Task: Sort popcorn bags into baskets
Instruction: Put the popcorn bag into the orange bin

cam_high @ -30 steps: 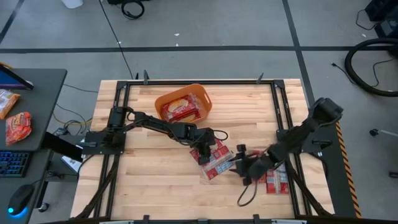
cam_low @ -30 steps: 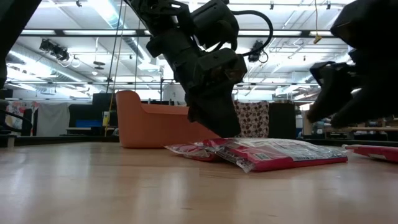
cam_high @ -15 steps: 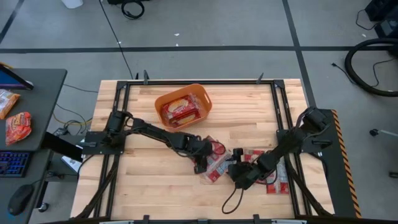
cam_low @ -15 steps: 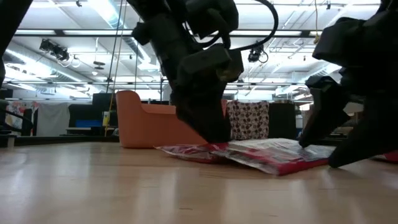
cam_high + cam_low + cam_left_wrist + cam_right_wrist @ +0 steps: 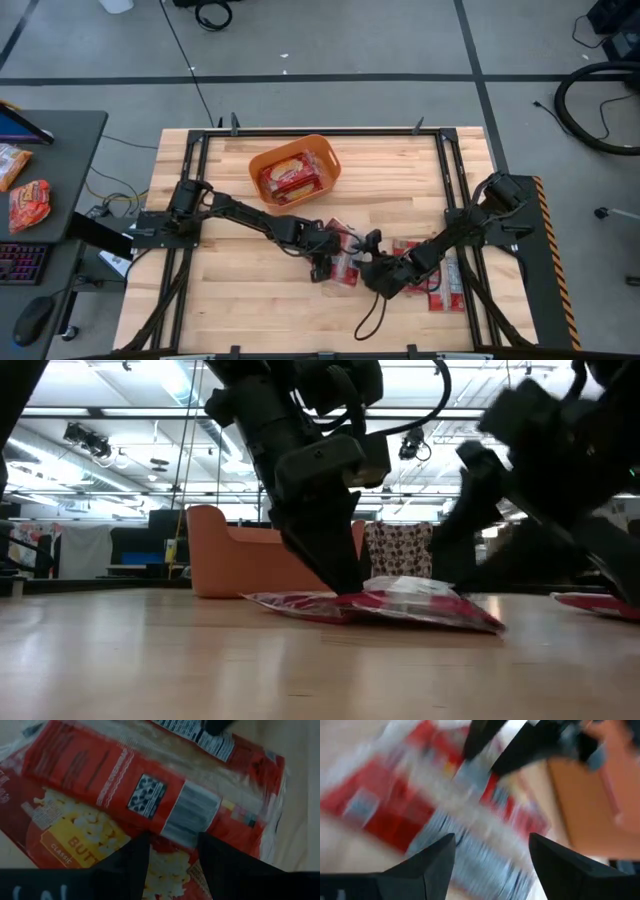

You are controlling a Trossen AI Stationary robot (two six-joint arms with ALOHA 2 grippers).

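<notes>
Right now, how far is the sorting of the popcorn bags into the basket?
Partly done. Some popcorn bags already lie in the orange basket. In hand: the left hand presses down on the middle pile, and the open right hand is beside it. Left: that pile and the bags near the right edge.
</notes>
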